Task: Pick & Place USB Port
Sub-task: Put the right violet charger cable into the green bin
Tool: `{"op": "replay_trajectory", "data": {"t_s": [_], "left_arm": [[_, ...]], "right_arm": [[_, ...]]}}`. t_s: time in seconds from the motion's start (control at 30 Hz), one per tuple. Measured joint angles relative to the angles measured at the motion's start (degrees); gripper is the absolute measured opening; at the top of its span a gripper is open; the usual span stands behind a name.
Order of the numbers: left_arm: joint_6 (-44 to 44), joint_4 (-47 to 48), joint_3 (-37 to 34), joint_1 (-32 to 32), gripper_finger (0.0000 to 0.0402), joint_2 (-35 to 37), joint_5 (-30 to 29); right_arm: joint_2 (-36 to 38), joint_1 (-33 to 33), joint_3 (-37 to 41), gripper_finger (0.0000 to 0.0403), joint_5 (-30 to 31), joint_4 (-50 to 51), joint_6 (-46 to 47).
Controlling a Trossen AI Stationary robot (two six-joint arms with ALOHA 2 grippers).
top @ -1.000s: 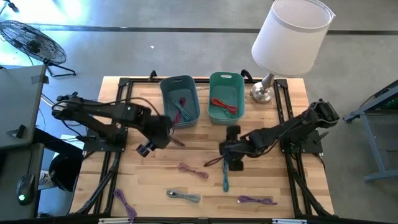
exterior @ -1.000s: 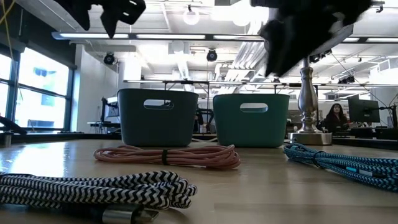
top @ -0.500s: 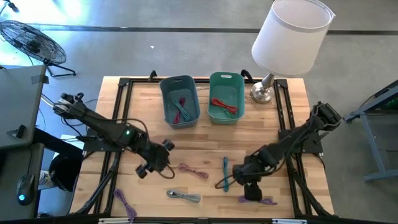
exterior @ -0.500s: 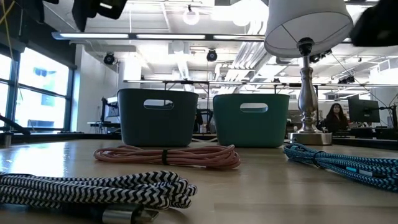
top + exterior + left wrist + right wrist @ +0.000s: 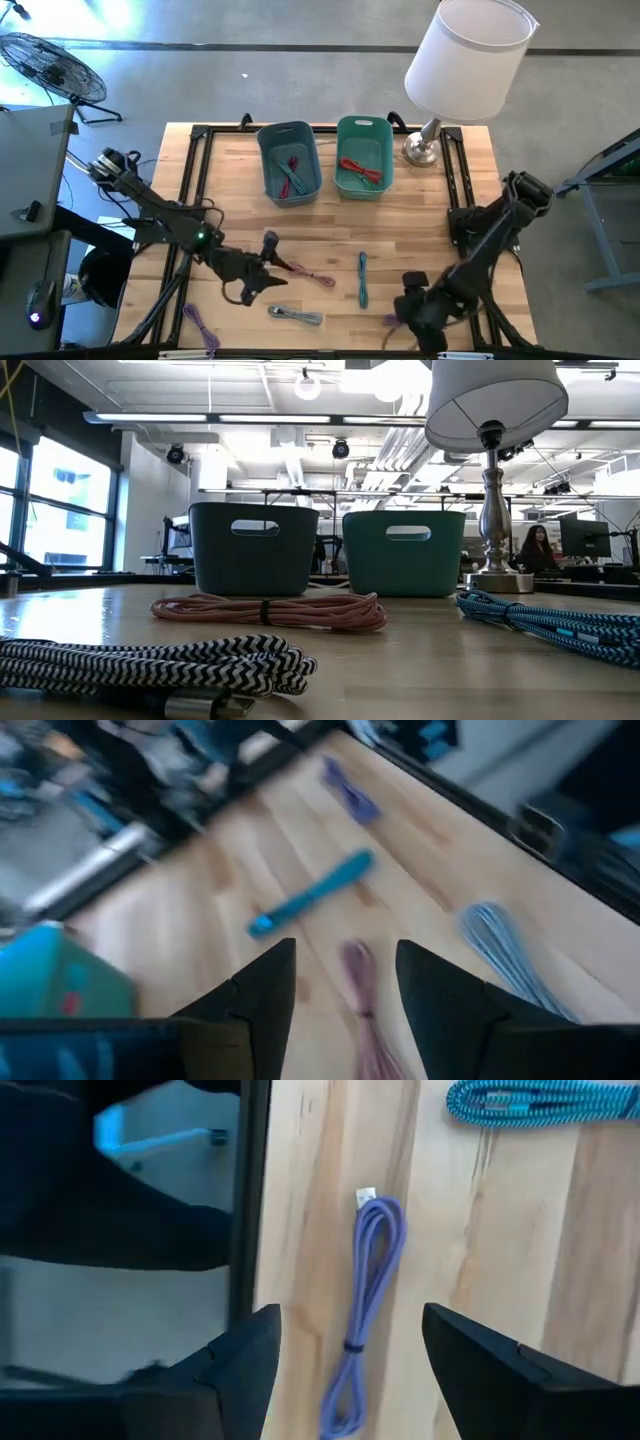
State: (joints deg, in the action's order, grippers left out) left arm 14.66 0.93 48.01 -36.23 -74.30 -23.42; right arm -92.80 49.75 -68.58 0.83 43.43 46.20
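I see my right end effector [image 5: 345,1370] spread wide, empty, over the looped purple cable [image 5: 360,1290] on the pale wooden bench [image 5: 330,225]; left end effector [image 5: 340,995] open above a braided pink cable [image 5: 362,990].

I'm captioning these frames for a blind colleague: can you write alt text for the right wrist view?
The right gripper hangs open over a bundled purple USB cable lying on the wooden table near its black edge rail. A coiled blue braided cable lies farther off on the wood.
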Motion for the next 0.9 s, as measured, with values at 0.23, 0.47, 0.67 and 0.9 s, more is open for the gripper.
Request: {"op": "replay_trajectory", "data": {"t_s": [0.23,0.47,0.67,0.9], "left_arm": [[0.03,-8.41,-1.23,-1.05,0.0169,-1.18,-8.29],[0.02,-14.06,-1.25,-0.91,0.0169,-4.74,-8.26],[-0.16,-15.15,-1.25,-0.91,0.0169,-7.51,-8.21],[0.08,-18.54,-1.25,-0.91,0.0169,-9.25,-7.17]], "right_arm": [[-7.19,4.60,0.00,0.0221,1.54,1.35,1.27],[-13.50,5.10,0.00,0.0187,-2.94,-0.23,3.39],[-16.42,5.03,-0.04,0.0165,-2.73,-3.24,4.36],[-20.24,2.84,-0.48,0.0141,-1.80,-1.02,4.15]]}}
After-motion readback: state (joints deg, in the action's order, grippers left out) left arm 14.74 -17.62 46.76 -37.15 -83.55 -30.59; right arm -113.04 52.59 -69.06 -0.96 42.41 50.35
